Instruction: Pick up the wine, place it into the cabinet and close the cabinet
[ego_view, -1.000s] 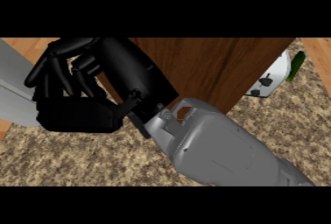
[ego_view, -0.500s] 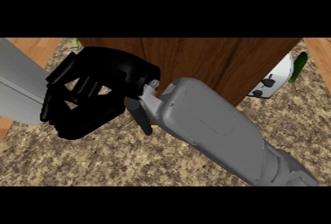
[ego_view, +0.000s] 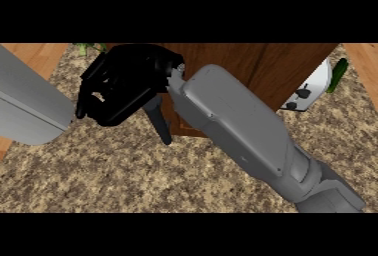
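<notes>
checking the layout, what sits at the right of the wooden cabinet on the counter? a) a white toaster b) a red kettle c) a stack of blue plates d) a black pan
a: a white toaster peeks out past the right side of the wooden cabinet, on the speckled counter.

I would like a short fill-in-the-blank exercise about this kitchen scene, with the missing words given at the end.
1. The right hand is coloured ____.
2. The wooden cabinet stands on a speckled ____.
3. The white appliance shows at the cabinet's ____ side in the head view.
4. The forearm above the counter is coloured ____.

Missing words: black; counter; right; grey
</notes>
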